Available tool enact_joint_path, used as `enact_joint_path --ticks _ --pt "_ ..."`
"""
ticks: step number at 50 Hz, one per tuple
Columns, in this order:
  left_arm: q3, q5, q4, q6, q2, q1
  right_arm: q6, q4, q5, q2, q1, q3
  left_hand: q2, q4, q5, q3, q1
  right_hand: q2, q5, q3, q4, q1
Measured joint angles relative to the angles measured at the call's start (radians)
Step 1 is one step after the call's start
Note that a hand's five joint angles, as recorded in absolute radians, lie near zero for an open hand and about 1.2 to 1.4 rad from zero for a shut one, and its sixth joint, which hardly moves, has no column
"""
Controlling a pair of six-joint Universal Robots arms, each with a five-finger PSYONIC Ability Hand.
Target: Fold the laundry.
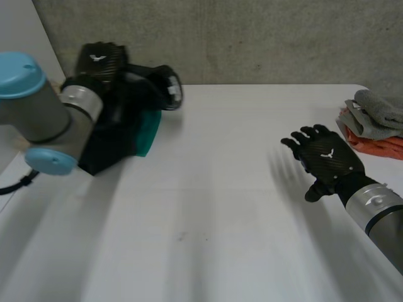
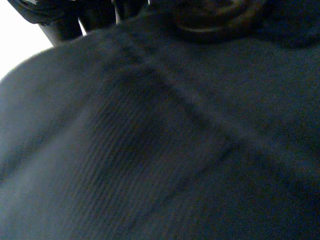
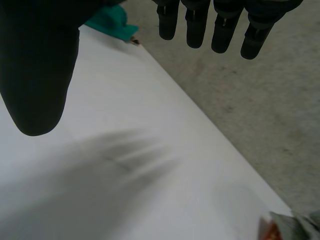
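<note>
A dark cloth [image 1: 112,146] hangs bunched over the table's far left with a teal cloth [image 1: 150,129] beside it. My left hand [image 1: 99,58] is raised, gripping the dark cloth. In the left wrist view the dark cloth [image 2: 160,150] bulges up against the palm, and the fingers [image 2: 62,25] are dug into its upper edge. My right hand [image 1: 326,157] hovers palm down over the bare table at the right, fingers straight and spread, holding nothing. Its wrist view shows the straight fingers [image 3: 216,27], the thumb [image 3: 37,75] and the teal cloth [image 3: 111,22] far off.
A folded grey cloth [image 1: 378,112] lies on a folded orange one [image 1: 381,146] at the table's right edge, just beyond my right hand. The white table [image 1: 214,207] stretches between the hands. A concrete wall stands behind it.
</note>
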Motion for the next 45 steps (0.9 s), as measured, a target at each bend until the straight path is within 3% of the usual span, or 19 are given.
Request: enact_joint_path --ticks 5,7,10,11,16,21,26,35,41,45 --pt "-0.046 -0.004 -0.049 -0.083 0.035 -0.161 0.005 0.000 0.037 -0.024 -0.003 -0.002 0.000 0.001 0.000 0.006 0.001 0.000 0.000 0.000 0.000 0.000" --pt "-0.035 -0.011 -0.075 -0.104 0.007 -0.247 0.008 0.000 0.058 -0.029 -0.006 -0.002 0.001 0.001 0.006 0.007 0.001 0.000 0.000 0.000 0.000 0.000" --pt "-0.017 -0.019 -0.091 -0.119 -0.027 -0.312 0.009 0.000 0.069 -0.030 -0.008 -0.002 0.001 0.001 0.006 0.007 0.001 0.000 0.000 0.000 0.000 0.000" --pt "0.009 -0.031 -0.104 -0.138 -0.070 -0.375 0.010 0.000 0.083 -0.030 -0.014 -0.003 0.000 -0.001 0.005 0.005 0.000 0.000 0.000 0.000 0.000 0.000" --pt "0.061 -0.062 -0.122 -0.196 -0.158 -0.471 0.011 -0.001 0.103 -0.028 -0.036 -0.004 -0.828 -0.831 -0.792 -0.806 -0.870 0.000 0.000 0.000 0.000 0.000" --pt "0.058 -0.077 -0.143 -0.229 -0.154 -0.498 0.021 0.000 0.112 -0.028 -0.056 -0.007 -0.992 -0.997 -0.914 -0.988 -0.925 0.000 0.000 0.000 0.000 0.000" --pt "-0.017 -0.078 -0.164 -0.231 -0.037 -0.456 0.055 0.026 0.119 -0.053 -0.061 -0.018 -0.992 -0.997 -0.914 -0.988 -0.925 0.000 0.000 0.000 0.000 0.000" --pt "-0.213 -0.058 -0.160 -0.211 0.239 -0.182 0.253 0.264 0.149 -0.175 0.006 -0.095 -0.992 -0.997 -0.914 -0.988 -0.925 0.000 0.000 0.000 0.000 0.000" --pt "-0.257 0.036 -0.148 -0.170 0.250 -0.019 0.455 0.392 0.179 -0.212 0.140 -0.160 -0.992 -0.997 -0.914 -0.988 -0.925 0.000 0.000 0.000 0.000 0.000" --pt "-0.258 0.147 -0.142 -0.081 0.171 0.087 0.574 0.425 0.232 -0.162 0.301 -0.221 -0.992 -0.996 -0.914 -0.988 -0.923 0.000 0.000 0.000 0.000 0.000"
